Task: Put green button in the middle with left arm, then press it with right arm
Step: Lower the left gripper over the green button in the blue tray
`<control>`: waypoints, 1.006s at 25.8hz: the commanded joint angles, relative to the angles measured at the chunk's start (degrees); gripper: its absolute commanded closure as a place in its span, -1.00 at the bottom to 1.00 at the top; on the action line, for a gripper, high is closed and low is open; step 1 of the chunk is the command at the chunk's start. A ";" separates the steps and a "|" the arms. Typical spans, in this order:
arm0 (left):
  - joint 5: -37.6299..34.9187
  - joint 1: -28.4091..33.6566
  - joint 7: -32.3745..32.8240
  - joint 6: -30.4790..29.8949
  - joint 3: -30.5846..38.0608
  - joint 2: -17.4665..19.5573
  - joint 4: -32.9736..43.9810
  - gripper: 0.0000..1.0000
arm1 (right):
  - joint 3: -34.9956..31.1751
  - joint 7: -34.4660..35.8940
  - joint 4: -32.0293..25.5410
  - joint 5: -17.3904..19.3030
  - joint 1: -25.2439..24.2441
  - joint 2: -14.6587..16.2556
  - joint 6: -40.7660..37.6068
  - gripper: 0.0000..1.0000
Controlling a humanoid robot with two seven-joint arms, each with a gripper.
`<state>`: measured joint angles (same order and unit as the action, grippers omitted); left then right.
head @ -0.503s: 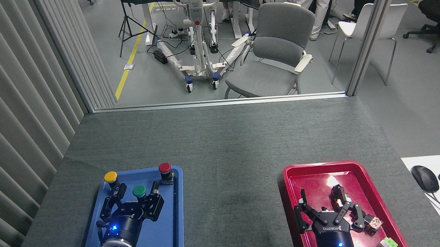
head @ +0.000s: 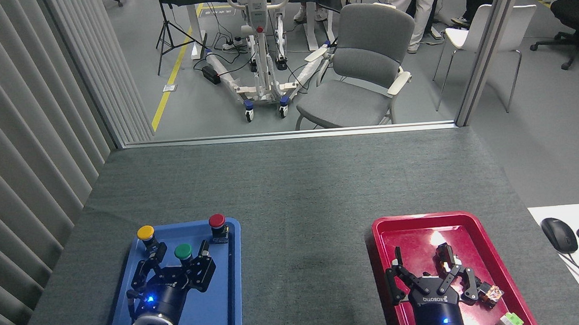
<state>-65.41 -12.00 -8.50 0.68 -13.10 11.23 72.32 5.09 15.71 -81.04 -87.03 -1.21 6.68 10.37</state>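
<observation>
Below and just past the spread fingers of the left gripper (head: 179, 269) sits the green button (head: 183, 251). It stands in the blue tray (head: 218, 315), and the fingers are higher up and not around it yet, as far as I can tell. Just past the left finger is the yellow button (head: 145, 232). Just past the right finger is the red button (head: 216, 221). Both are close.

Over in the red tray (head: 484, 256) the right gripper (head: 432, 270) waits with its fingers spread wide, holding nothing. A few small parts lie beside it.

The middle (head: 299, 223) of the table is bare grey cloth, off to the right of the left gripper, and the button is not there yet.

What could go wrong? I think the fingers might bump the yellow or red button as they close, because those two stand so near. The green cap is round and shiny, so it might slip out. If the grip is crooked, the button could tip over when set down, and then pressing it would be hard.
</observation>
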 commanded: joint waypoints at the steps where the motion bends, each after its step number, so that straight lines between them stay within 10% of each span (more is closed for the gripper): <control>1: 0.11 -0.04 -0.20 0.02 0.00 -0.15 0.02 -0.99 | 0.00 -0.15 0.09 0.01 -0.02 0.09 0.09 -0.98; 26: 0.90 -0.04 -0.29 -3.93 0.00 -0.59 0.46 -0.99 | 0.53 -5.51 1.05 -0.34 1.83 0.44 -0.87 -0.98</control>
<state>-64.59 -12.37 -8.80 -1.86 -13.10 10.73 72.72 5.47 12.17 -80.21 -87.21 -0.15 7.07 9.62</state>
